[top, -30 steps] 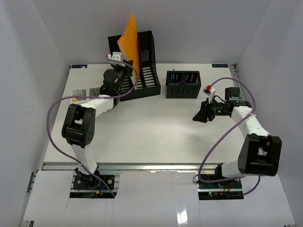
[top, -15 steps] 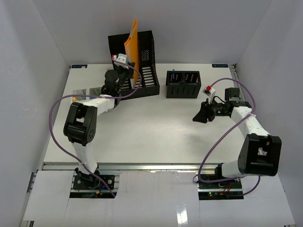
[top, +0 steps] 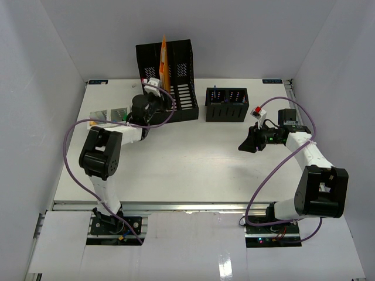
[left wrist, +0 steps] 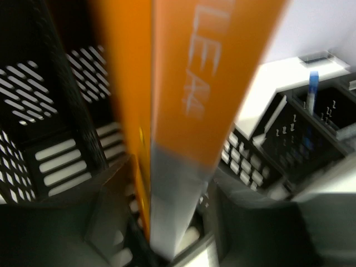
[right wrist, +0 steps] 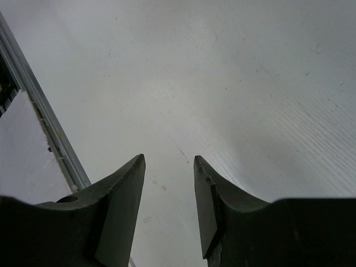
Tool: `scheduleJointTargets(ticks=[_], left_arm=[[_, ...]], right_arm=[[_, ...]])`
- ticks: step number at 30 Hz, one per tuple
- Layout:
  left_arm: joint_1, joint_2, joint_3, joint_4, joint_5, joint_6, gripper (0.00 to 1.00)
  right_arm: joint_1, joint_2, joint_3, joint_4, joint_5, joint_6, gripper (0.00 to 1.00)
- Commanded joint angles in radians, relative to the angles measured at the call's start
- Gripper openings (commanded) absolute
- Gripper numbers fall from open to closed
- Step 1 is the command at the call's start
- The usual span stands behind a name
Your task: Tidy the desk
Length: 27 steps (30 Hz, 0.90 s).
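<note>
The desk [top: 187, 164] is a white tabletop. An orange folder [top: 164, 58] stands upright in the black file holder [top: 183, 88] at the back. My left gripper [top: 158, 100] is at the holder's front, low on the folder. In the left wrist view the folder [left wrist: 183, 83] runs between the fingers [left wrist: 114, 194] with a little room on each side, so the left gripper [left wrist: 172, 189] looks open around it. My right gripper [top: 242, 146] hovers open over bare desk [right wrist: 233, 67] with nothing between its fingers [right wrist: 125, 200].
A black pen organizer [top: 227, 104] stands right of the file holder, with a blue pen [left wrist: 312, 89] in it. Small flat cards [top: 109, 113] lie at the left of the desk. A silver rail [top: 176, 206] runs along the front edge.
The orange folder went from leaning left above the holder to standing upright and lower inside it. My left gripper dropped toward the holder's front and its jaws parted. The right arm stayed still.
</note>
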Motion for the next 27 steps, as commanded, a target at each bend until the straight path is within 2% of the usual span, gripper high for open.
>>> scheduleJointTargets(ticks=[1,6,9,14,16,18,23,27], left_arm=[[-0.004,-0.142,-0.003,-0.092,0.040,-0.052,0.79],[-0.006,-0.285,0.040,-0.265,0.026,-0.082,0.97],[-0.006,-0.378,0.054,-0.378,0.003,-0.102,0.98],[-0.006,-0.647,-0.005,-0.556,0.009,-0.150,0.98],[-0.006,-0.708,-0.056,-0.636,0.042,-0.189,0.98],[-0.005,-0.858,-0.136,-0.722,0.113,-0.236,0.98],[-0.006,-1.129,-0.386,-0.820,0.305,-0.307,0.98],[-0.006,-1.327,-0.500,-0.934,0.338,-0.341,0.98]], right_arm=[[-0.006,-0.012,-0.006,0.011,-0.014,-0.008,0.47],[-0.007,-0.024,-0.004,0.015,0.020,-0.021,0.47],[-0.008,-0.042,0.002,0.022,0.064,-0.032,0.47],[-0.007,-0.090,0.031,0.035,0.174,-0.038,0.48],[-0.006,-0.101,0.042,0.030,0.205,-0.040,0.49],[-0.006,-0.125,0.073,0.011,0.256,-0.056,0.49],[-0.006,-0.177,0.110,-0.028,0.307,-0.083,0.50],[-0.006,-0.227,0.117,-0.048,0.323,-0.086,0.55]])
